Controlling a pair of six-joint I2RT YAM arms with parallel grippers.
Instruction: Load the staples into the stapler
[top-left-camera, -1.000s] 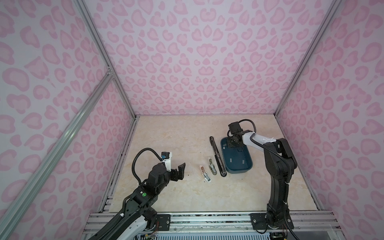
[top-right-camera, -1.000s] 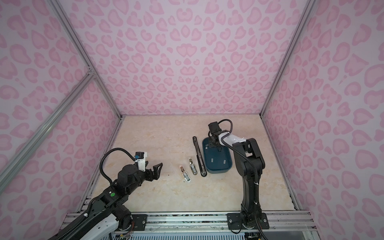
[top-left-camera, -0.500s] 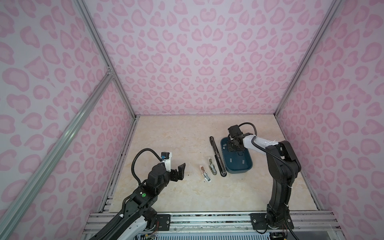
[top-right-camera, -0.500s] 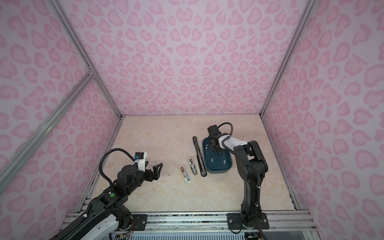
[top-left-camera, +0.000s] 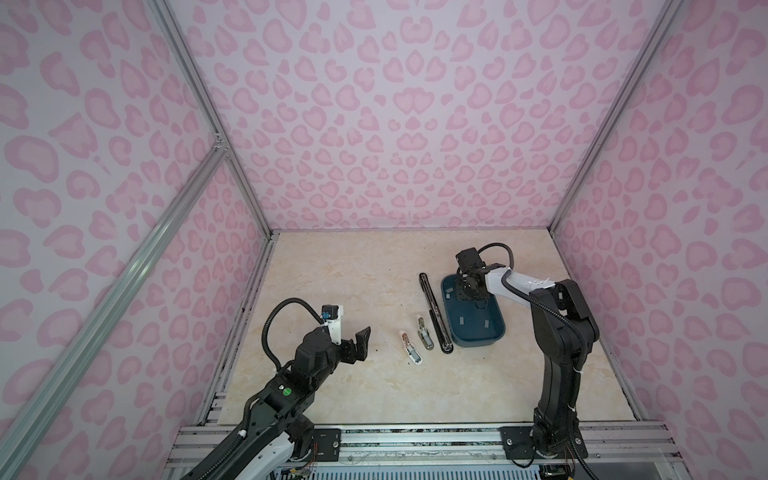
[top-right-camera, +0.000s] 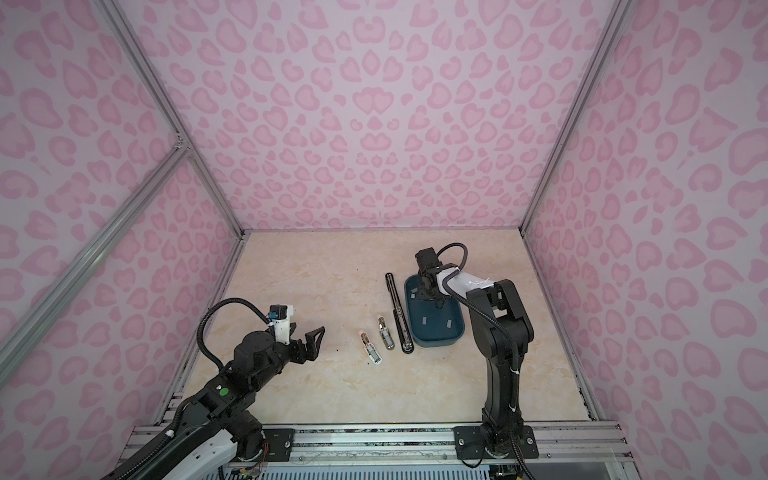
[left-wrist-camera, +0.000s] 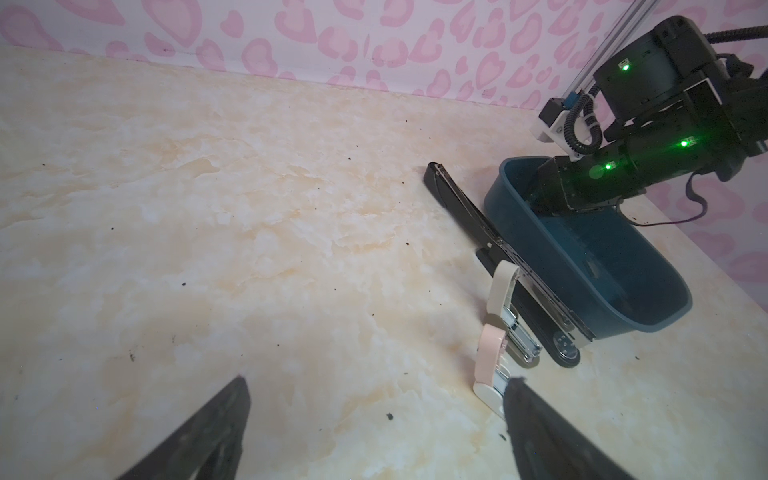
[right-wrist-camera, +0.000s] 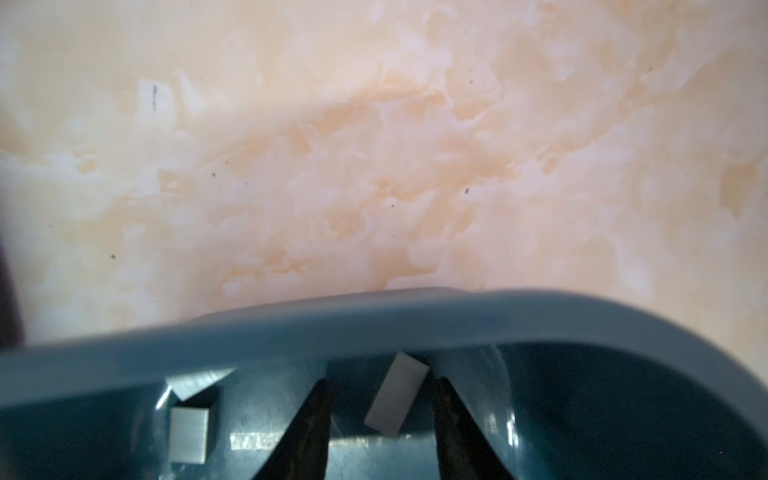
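Lying beside blue tray: long black stapler, cream stapler, pink stapler.

We see a beige marbled counter flecked with small dark specks. On its right side a dark blue tray sits upright. Pink-spotted walls enclose the counter on three sides, and a metal rail runs along its front edge.

A robotics lab cell — pink-patterned walls on aluminium framing; marble-look tabletop with a slotted mounting rail.
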